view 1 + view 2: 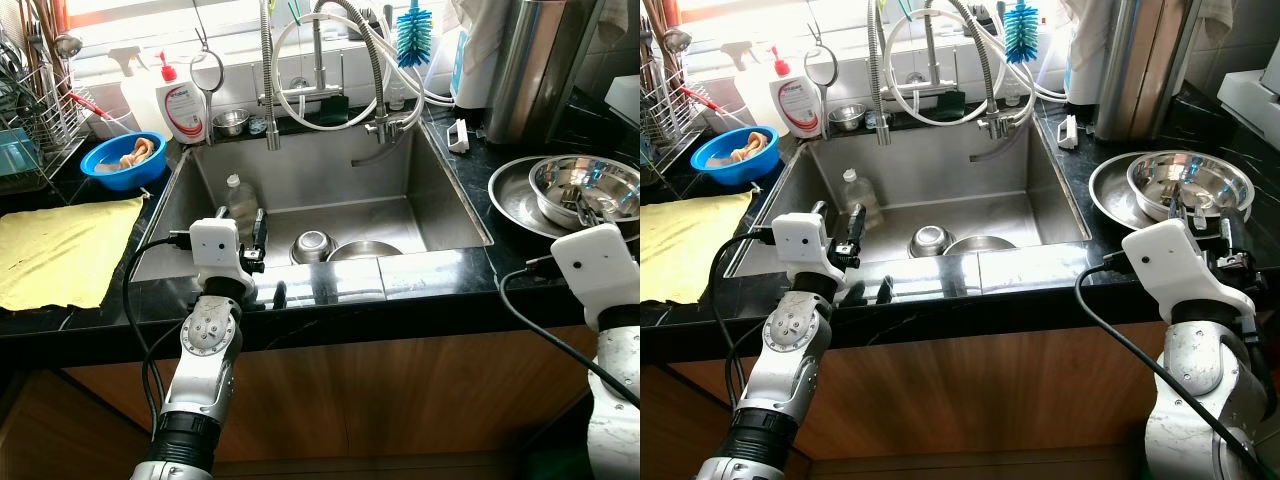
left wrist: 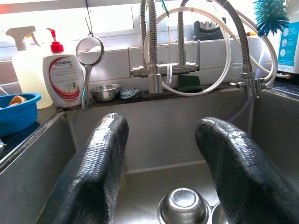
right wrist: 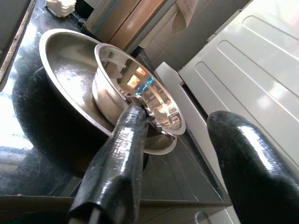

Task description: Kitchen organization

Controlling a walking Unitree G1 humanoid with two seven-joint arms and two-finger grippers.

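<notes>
Both tools are spread wide and empty as we begin: our left tool point(image 1: 258, 262) hovers at the sink point(image 1: 440, 190) edge above a small steel bowl point(image 1: 313, 245), our right tool point(image 1: 1230, 240) beside the stacked bowls point(image 1: 1185, 185) on the desk point(image 1: 1080, 275), so next we likely reach down for a bowl.

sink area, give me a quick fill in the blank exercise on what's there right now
1. The left pincer hovers with its fingers open over the front edge of the ____.
2. The yellow cloth lies on the counter to the robot's ____ of the sink.
3. On the right counter, a steel bowl sits inside a wider steel ____.
4. The small bowl on the sink floor lies ____ down.

Missing words: sink; left; basin; upside
</notes>
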